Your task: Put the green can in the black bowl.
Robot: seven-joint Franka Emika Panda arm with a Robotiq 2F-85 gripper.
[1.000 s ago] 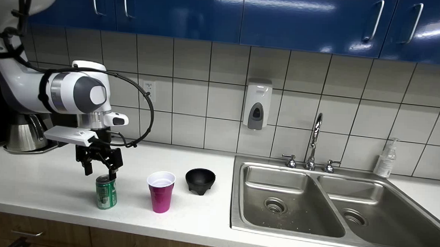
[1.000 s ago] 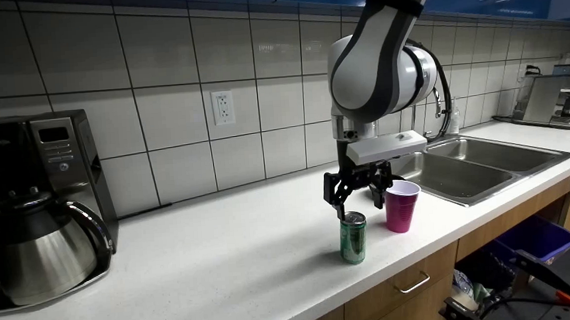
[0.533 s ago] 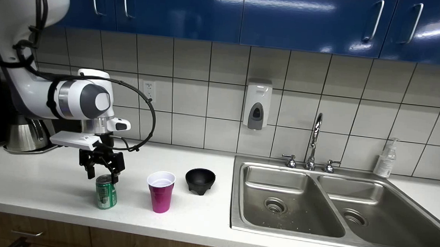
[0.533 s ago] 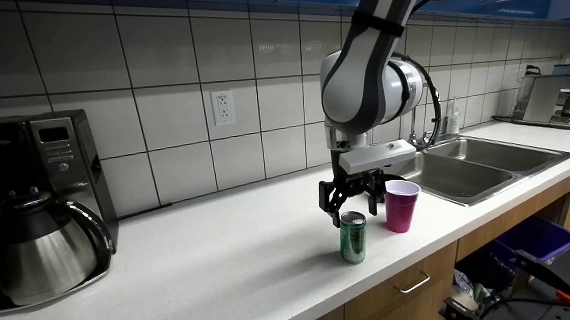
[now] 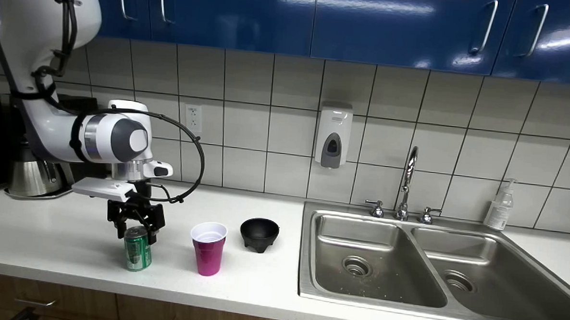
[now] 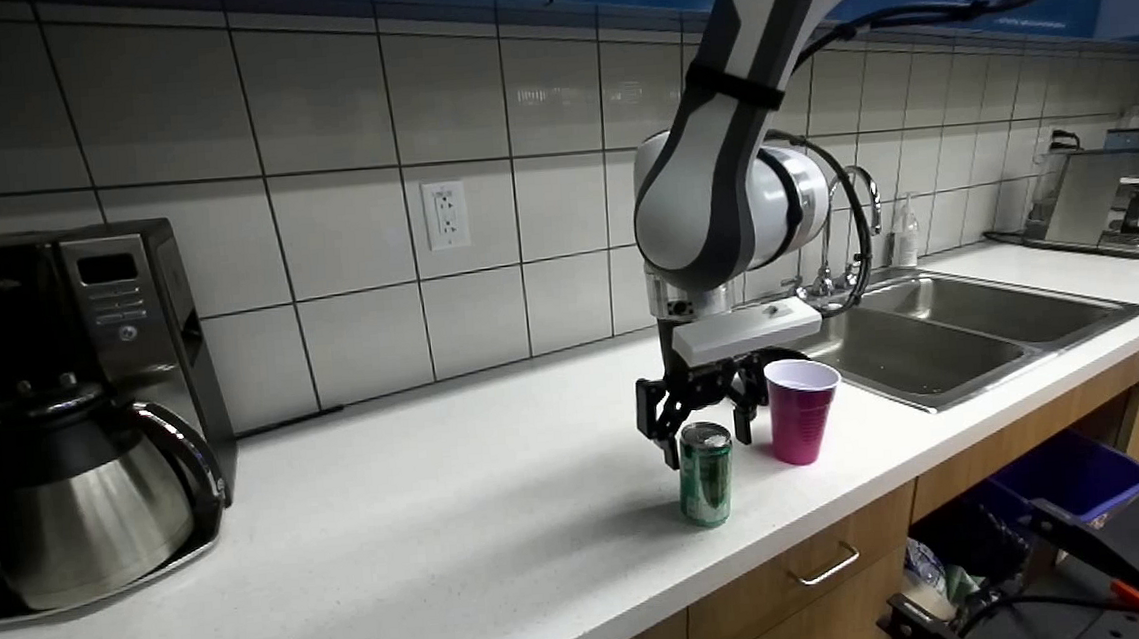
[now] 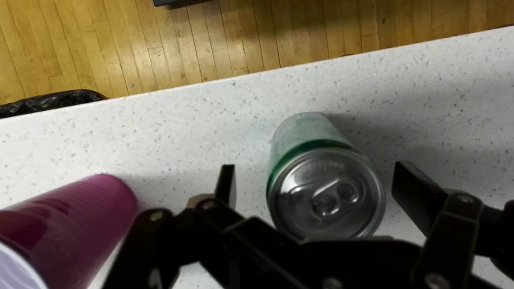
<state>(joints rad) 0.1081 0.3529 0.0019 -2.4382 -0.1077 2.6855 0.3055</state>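
The green can (image 5: 138, 255) stands upright on the counter near its front edge. It also shows in an exterior view (image 6: 707, 488) and, from above, in the wrist view (image 7: 325, 196). My gripper (image 5: 136, 238) points down over the can and is open. In the wrist view its fingers (image 7: 227, 182) stand on either side of the can's silvery top, with a gap on both sides. The fingertips are just below the level of the can's top. The black bowl (image 5: 259, 233) stands on the counter beyond the pink cup; in an exterior view it is mostly hidden behind gripper and cup.
The pink cup (image 5: 209, 253) stands between the can and the bowl; it is close to one finger (image 6: 743, 423). The steel double sink (image 5: 307, 257) lies beyond the bowl. A coffee maker (image 6: 129, 320) with its pot stands at the counter's other end. The counter's front edge (image 7: 225, 80) is close.
My gripper has moved down, and a little sideways, so its fingers now flank the can's top. It has stayed open. The can, cup and bowl have not moved.
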